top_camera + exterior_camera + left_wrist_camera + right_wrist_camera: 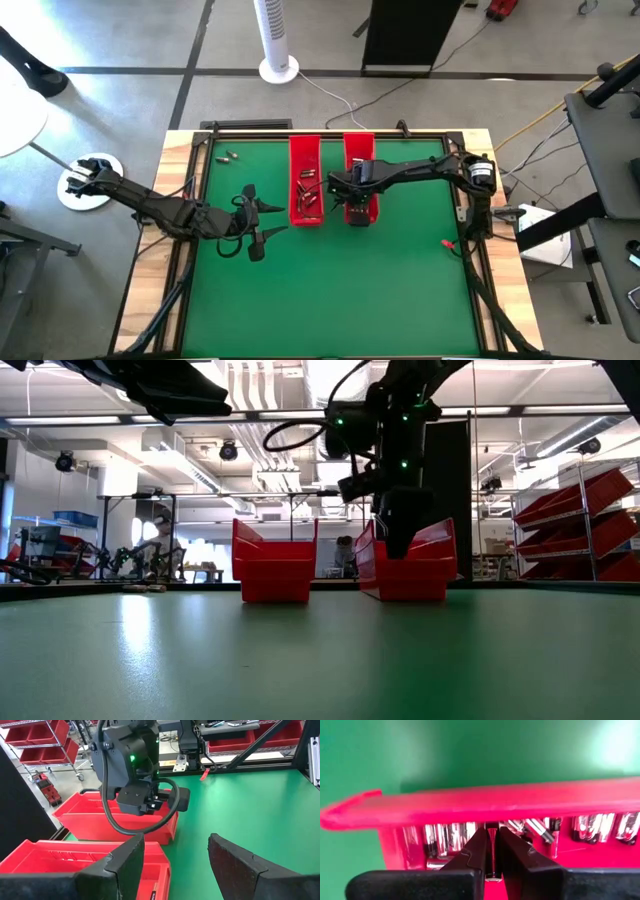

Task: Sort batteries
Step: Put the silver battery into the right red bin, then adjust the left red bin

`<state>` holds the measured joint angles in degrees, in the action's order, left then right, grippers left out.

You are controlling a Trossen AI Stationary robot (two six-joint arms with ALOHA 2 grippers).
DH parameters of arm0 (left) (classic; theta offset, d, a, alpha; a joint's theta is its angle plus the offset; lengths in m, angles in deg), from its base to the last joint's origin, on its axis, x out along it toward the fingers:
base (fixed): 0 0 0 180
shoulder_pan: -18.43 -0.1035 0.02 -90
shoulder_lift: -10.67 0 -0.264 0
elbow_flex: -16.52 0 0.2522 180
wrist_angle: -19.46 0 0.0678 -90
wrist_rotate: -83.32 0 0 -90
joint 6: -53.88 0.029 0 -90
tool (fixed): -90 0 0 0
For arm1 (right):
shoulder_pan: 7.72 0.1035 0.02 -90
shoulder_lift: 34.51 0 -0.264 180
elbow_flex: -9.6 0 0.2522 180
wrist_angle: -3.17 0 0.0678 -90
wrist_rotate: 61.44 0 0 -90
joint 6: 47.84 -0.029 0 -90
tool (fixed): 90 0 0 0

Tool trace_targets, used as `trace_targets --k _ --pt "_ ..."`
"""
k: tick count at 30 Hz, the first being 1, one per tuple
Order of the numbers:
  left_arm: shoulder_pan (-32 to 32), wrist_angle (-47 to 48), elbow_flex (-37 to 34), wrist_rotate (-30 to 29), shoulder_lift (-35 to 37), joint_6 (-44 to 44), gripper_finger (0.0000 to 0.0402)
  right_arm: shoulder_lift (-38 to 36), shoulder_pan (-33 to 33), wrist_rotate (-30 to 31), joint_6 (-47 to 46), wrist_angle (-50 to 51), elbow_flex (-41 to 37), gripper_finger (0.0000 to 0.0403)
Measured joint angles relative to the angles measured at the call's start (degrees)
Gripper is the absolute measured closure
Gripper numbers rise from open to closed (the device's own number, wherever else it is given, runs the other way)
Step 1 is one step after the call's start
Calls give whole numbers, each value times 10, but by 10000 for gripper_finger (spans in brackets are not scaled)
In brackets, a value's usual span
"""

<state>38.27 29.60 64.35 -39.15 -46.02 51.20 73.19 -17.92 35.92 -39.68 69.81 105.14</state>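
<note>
— How far along would you say they are?

— Partway, I'd judge. The right tray [361, 180] already has a row of silvery batteries [445, 840] lying in it, and the left tray [306, 180] holds a handful of cells [307, 198] near its front end. But two or three loose ones [227, 157] are out on the green counter [380, 270], near the far left corner, so there's sorting left.

— And the arms?

— The right end effector [492, 855] is down inside the right tray, fingers nearly together with a thin silvery cell pinched upright between them, just above the row. I'd guess it's about to let go. The left end effector [258, 220] hangs over bare mat beside the left tray, jaws spread wide, nothing in them.

— The room?

— Workshop. Green mat in a wooden frame, a white tower fan [277, 40] behind the counter, red bins on wire shelving [580, 525] off to one side, pipes and lights overhead.
</note>
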Motion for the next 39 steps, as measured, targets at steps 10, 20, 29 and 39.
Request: trace_targets --k 10,20,29,39 --pt "0 3 0 0 0 0 203 2 -7 -31 0 -76 -64 374" --pt "0 2 0 0 0 -5 203 3 -10 -34 8 -89 -73 374" --pt "0 2 0 0 0 -10 203 3 -11 -32 -6 -89 -75 337" --pt "0 2 0 0 -18 -25 203 -40 12 -12 -35 27 -8 224"
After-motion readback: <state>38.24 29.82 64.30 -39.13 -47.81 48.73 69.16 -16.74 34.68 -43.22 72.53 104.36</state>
